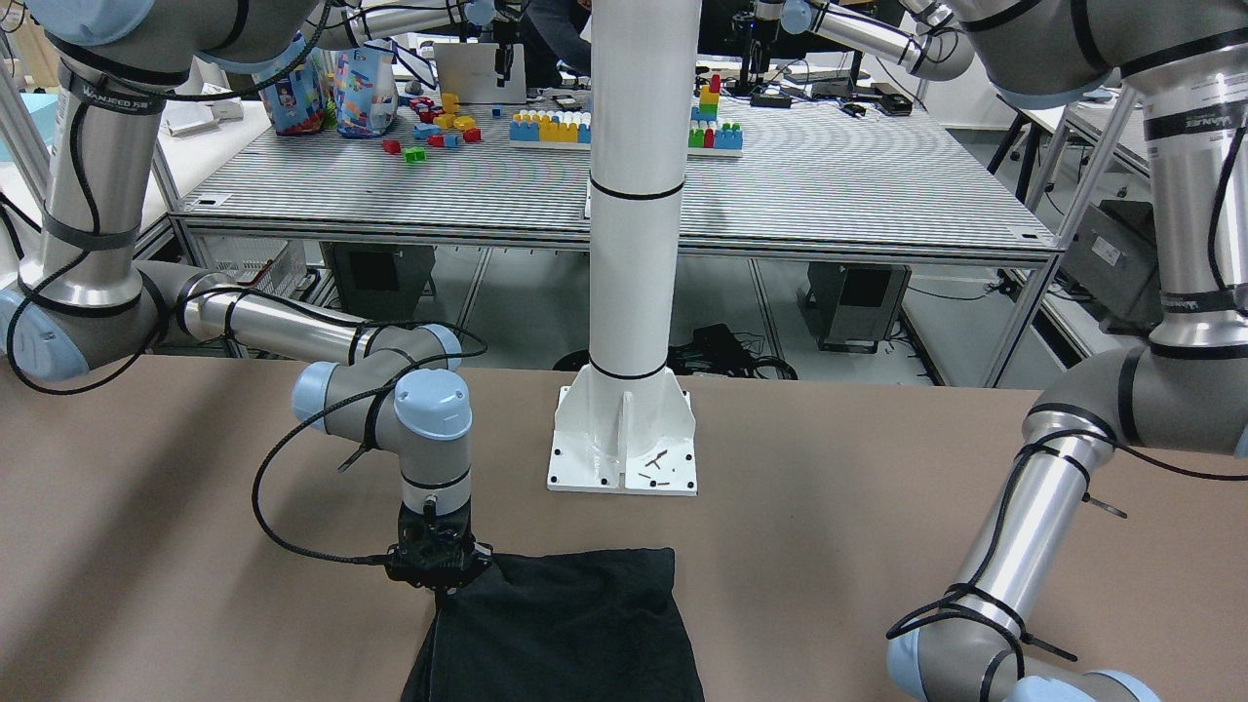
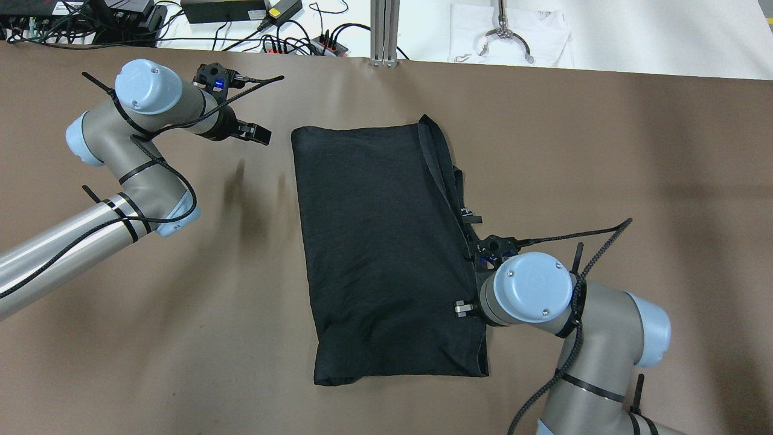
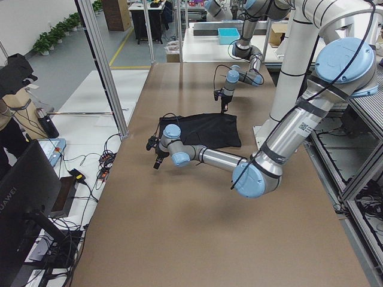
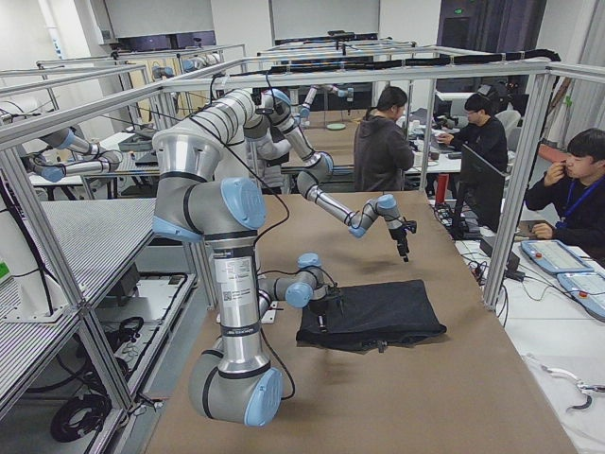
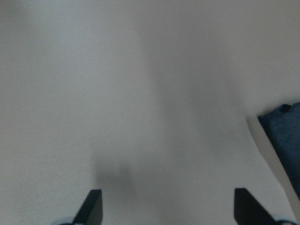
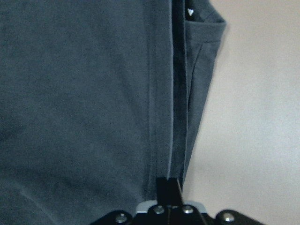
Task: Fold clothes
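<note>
The black garment [image 2: 380, 241] lies flat on the brown table [image 2: 634, 157], long and roughly rectangular, with a raised hemmed fold along its right edge. It also shows in the front view [image 1: 575, 634]. My right gripper [image 1: 441, 588] points straight down and is shut on that hemmed edge; the right wrist view shows the fingers [image 6: 168, 185] pinched together on the hem of the garment [image 6: 84, 103]. My left gripper [image 2: 256, 133] is open and empty above bare table, just left of the garment's far left corner. In the left wrist view its gripper [image 5: 168, 208] has wide-apart tips and the garment corner [image 5: 283, 136] is at the right.
The white pillar's base plate [image 1: 624, 458] stands on the table behind the garment. Cables and power bricks [image 2: 223, 9] and a white cloth with a metal hook [image 2: 507, 33] lie beyond the far edge. Operators [image 4: 383, 151] sit past the table's end.
</note>
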Controlling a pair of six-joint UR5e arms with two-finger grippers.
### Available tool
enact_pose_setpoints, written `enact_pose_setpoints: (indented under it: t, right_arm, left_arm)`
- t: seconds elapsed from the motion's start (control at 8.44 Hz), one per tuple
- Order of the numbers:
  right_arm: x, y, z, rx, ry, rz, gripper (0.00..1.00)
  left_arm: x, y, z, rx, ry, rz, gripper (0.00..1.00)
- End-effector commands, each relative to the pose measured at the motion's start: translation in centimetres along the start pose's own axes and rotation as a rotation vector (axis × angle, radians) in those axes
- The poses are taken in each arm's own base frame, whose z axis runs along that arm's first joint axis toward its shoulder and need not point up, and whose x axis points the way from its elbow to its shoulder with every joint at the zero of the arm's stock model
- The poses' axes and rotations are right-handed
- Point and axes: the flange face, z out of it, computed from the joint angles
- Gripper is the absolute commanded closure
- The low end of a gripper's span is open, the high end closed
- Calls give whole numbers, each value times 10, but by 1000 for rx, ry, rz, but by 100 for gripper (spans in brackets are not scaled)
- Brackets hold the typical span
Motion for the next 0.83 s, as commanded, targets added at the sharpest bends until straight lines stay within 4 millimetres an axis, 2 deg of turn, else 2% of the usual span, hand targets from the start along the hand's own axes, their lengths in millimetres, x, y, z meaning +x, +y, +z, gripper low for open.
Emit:
enact_pose_setpoints:
  t: [0.0, 0.12, 0.36, 0.47, 0.71]
  right_arm:
    - [0, 1, 3, 10, 10, -2, 33]
    - [0, -10, 0, 45, 12, -4, 17]
    - [-6, -58, -9, 104, 11, -10, 13]
    - [-16, -89, -2, 125, 32, -3, 12]
    - [-42, -154, 29, 136, 106, 27, 12]
  left_arm:
    - [0, 1, 0, 0, 0, -1, 0]
    - [0, 1, 0, 0, 0, -1, 0]
    - [0, 1, 0, 0, 0, -1, 0]
    - [-1, 1, 0, -1, -1, -1, 0]
    - [-1, 1, 0, -1, -1, -7, 0]
